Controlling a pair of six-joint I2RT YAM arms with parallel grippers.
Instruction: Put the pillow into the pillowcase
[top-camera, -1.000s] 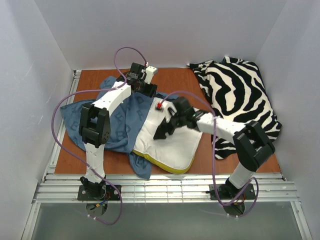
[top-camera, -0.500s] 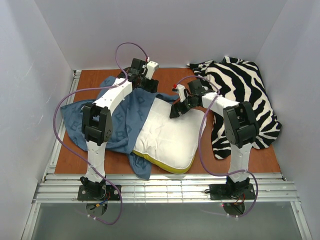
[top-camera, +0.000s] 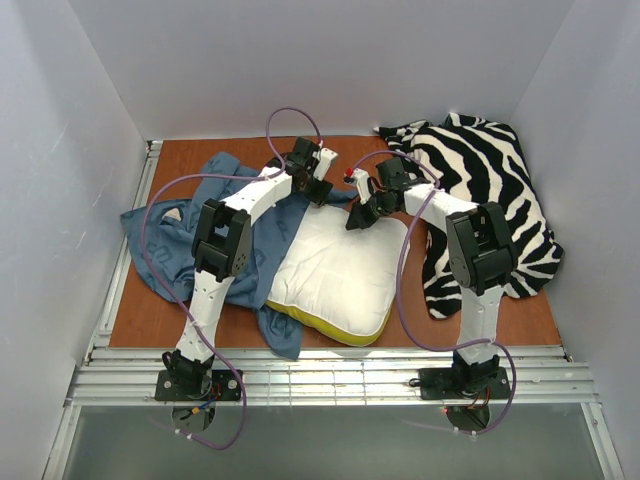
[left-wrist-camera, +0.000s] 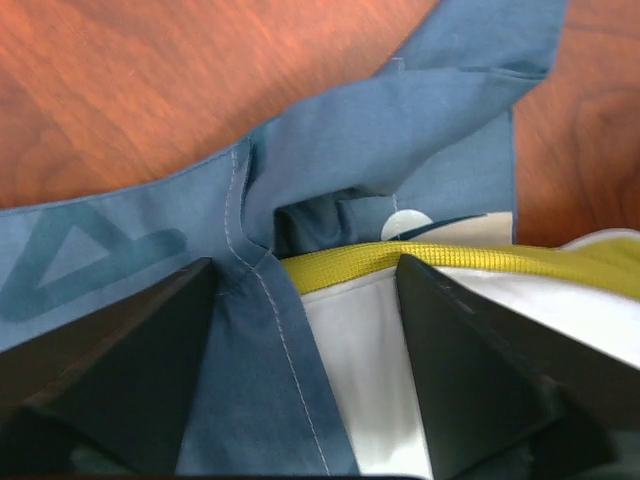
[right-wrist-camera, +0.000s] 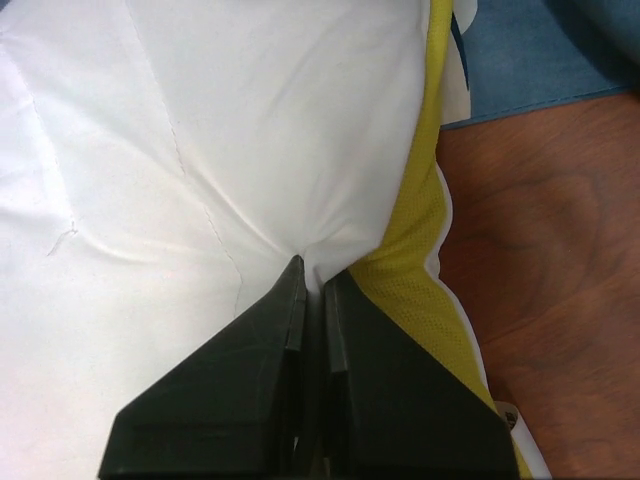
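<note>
over the table (top-camera: 135, 325), top view: the pillow (top-camera: 335, 275) lies flat near the middle, with its left side inside the pillowcase (top-camera: 165, 250). the case is crumpled out to the left, and as far as you can see only that side of the pillow is inside it. a zebra cloth (top-camera: 480, 190) sits at the right and has no part in the job. both arms reach to the pillow's far edge, the left gripper (top-camera: 318, 188) at the far left corner and the right gripper (top-camera: 358, 218) just beside it. left wrist view: fingers (left-wrist-camera: 120, 370) spread, one over blue cloth and one over white, straddling the case's stitched hem and the yellow edge (left-wrist-camera: 430, 258). nothing is pinched; judged placed to take the hem and open the mouth. right wrist view: fingers (right-wrist-camera: 250, 380) pressed together, with a pucker of white pillow cover caught at the tips beside the yellow edge. judged a hold to lift or steady that corner so the case can go over it.
</note>
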